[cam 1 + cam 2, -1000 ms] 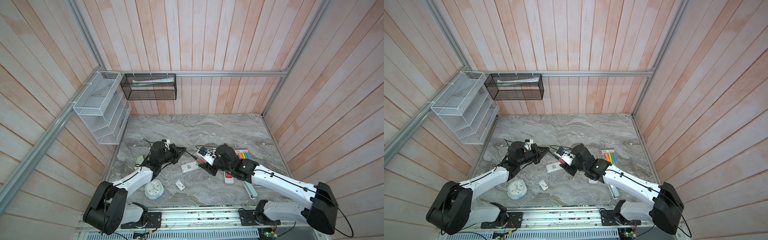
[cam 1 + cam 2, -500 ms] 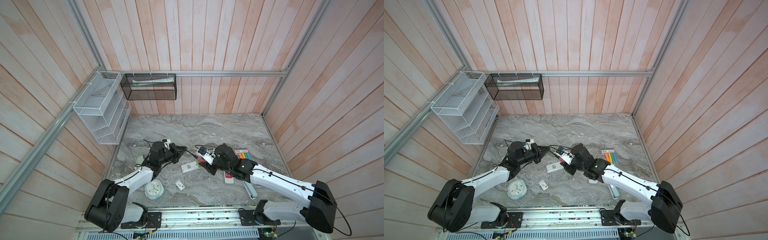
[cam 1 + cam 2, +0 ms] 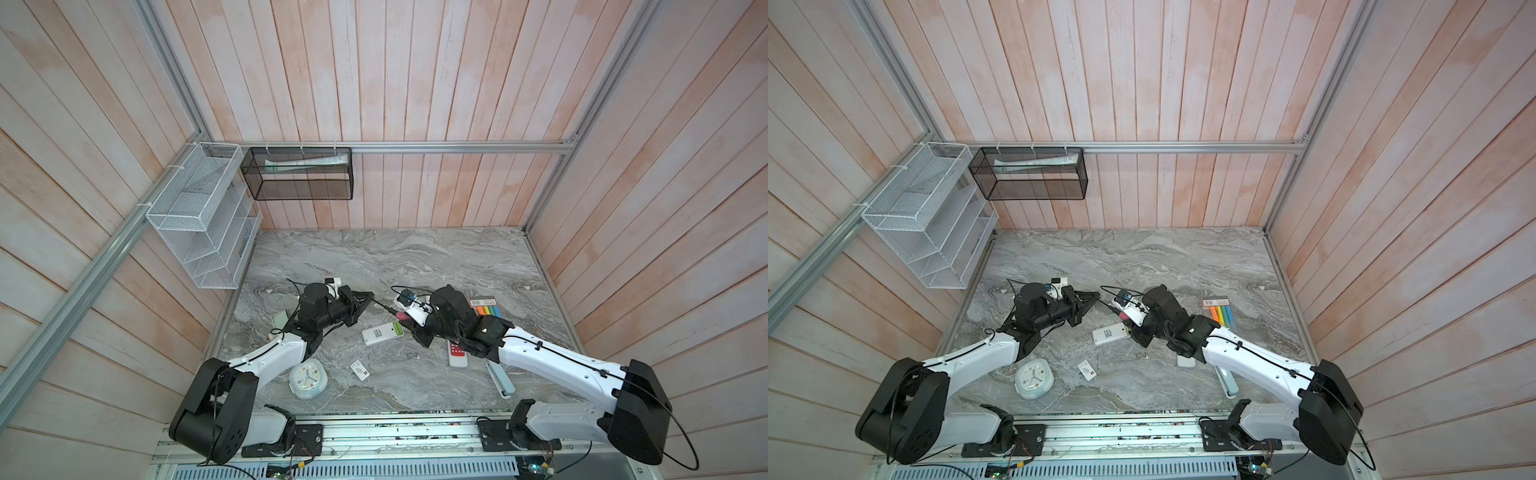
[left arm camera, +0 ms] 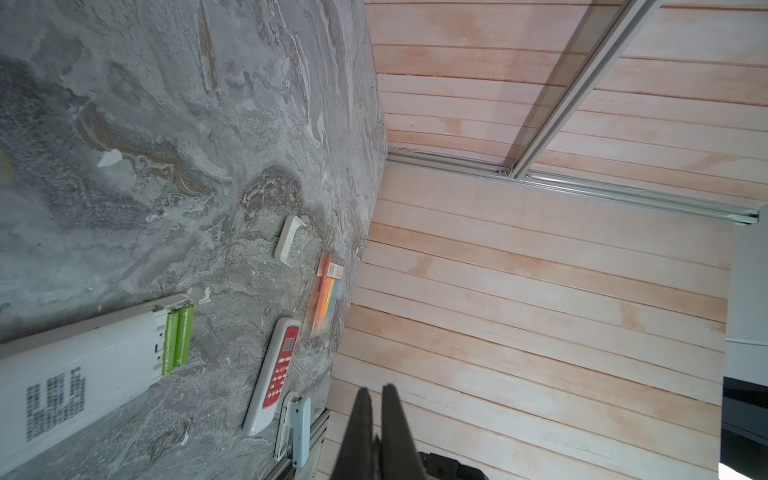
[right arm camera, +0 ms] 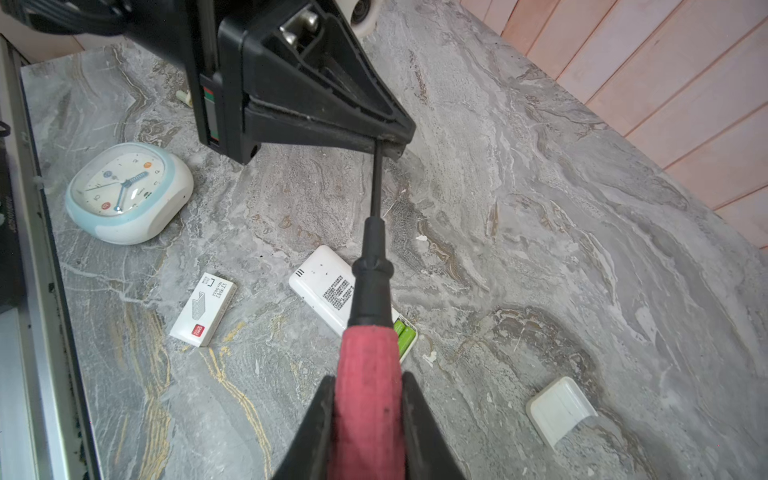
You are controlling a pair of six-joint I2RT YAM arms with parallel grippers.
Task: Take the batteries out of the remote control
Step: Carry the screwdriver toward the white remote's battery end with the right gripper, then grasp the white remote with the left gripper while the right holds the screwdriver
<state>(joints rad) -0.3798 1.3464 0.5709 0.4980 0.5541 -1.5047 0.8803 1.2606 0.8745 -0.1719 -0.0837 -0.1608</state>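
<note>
Screwdriver [image 5: 368, 374] up between both arms: right jaws clamped on its red handle, left jaws pinched tight on the thin shaft, so the right should be firm before the left lets go. 2 green batteries [image 5: 404, 334] sit in the open white remote [image 5: 328, 286] near the middle of the surface [image 5: 540, 208]. Loose cover [image 5: 559, 409], staple box [image 5: 203, 309] and clock [image 5: 124, 193] lie clear; only the left arm [image 3: 270, 353] crowds the approach.
</note>
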